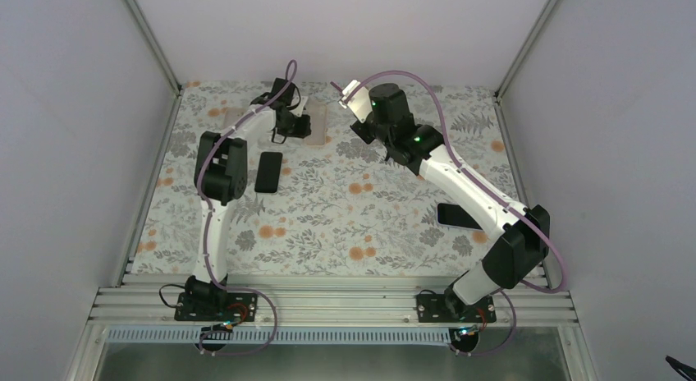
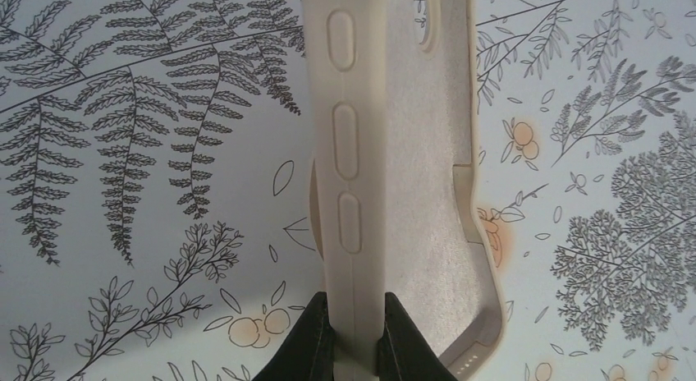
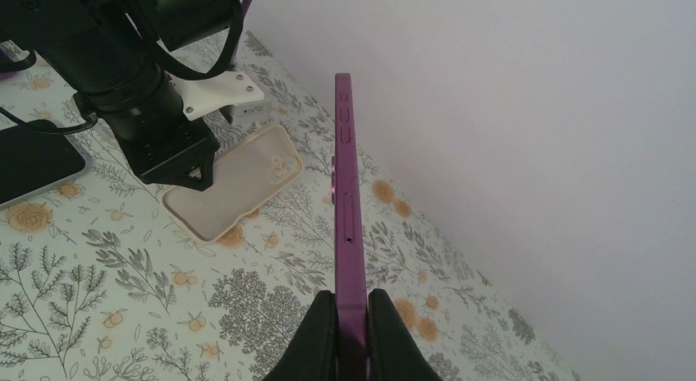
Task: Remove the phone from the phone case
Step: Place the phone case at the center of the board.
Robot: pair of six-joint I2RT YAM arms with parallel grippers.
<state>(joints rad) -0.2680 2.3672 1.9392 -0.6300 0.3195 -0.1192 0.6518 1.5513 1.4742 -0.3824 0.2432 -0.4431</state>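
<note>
- The phone (image 3: 345,192), a purple one, is out of its shell. It hangs in the air over the far edge of the bench (image 1: 369,225), about midway along, edge-on and upright.
- The right gripper (image 3: 351,323) is clenched on the phone's lower end, one pad on each flat face. Most of the handset stands free above that narrow hold.
- The phone case (image 2: 402,151), pale beige, lies open side up near the far edge, left of the middle. The left gripper (image 2: 359,344) is clamped on its side wall, the one with the button bumps.
- To my eye the pulling-apart is done, and what remains is setting things down safely.
- Main worry: with such a small bite on smooth faces, the phone could pivot or slide out if the arm swings quickly.
- It is also close to the back wall (image 3: 533,151), so a turn of the wrist might knock it there.
- The case wall looks soft. It could flex, or the case could flick away when the left fingers let go.
- A dark phone (image 1: 268,172) lies towards the left edge and another dark handset (image 1: 454,215) lies under the right arm. A careless set-down could land on either.
</note>
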